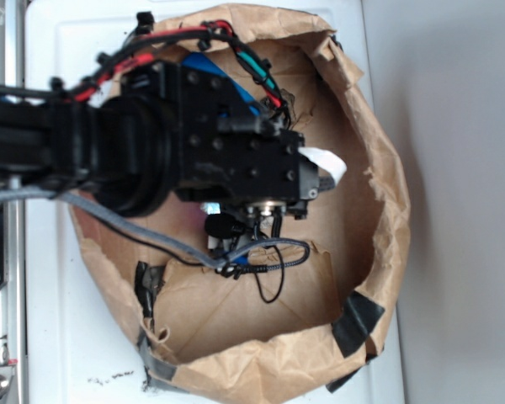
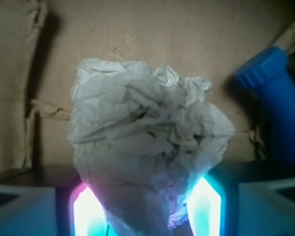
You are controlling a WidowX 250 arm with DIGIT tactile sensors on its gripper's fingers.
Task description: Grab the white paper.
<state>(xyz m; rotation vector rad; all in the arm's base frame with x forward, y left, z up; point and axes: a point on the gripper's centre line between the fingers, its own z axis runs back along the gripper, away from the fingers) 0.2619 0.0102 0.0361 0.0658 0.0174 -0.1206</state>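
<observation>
The white paper (image 2: 142,132), a crumpled off-white wad, fills the middle of the wrist view. Its lower part narrows between my two glowing fingers (image 2: 88,211), and both pads press against it. My gripper (image 2: 146,201) is shut on the white paper. In the exterior view the black gripper (image 1: 320,172) reaches into the brown paper bag (image 1: 379,210), and the arm hides the paper there. Only the gripper's smooth white band shows at its tip.
A blue bottle (image 2: 275,103) with a ribbed cap lies close to the right of the paper; part of it shows behind the arm (image 1: 215,67). The bag's raised, torn walls, patched with black tape (image 1: 358,324), ring the gripper. Cables (image 1: 261,252) hang below the wrist.
</observation>
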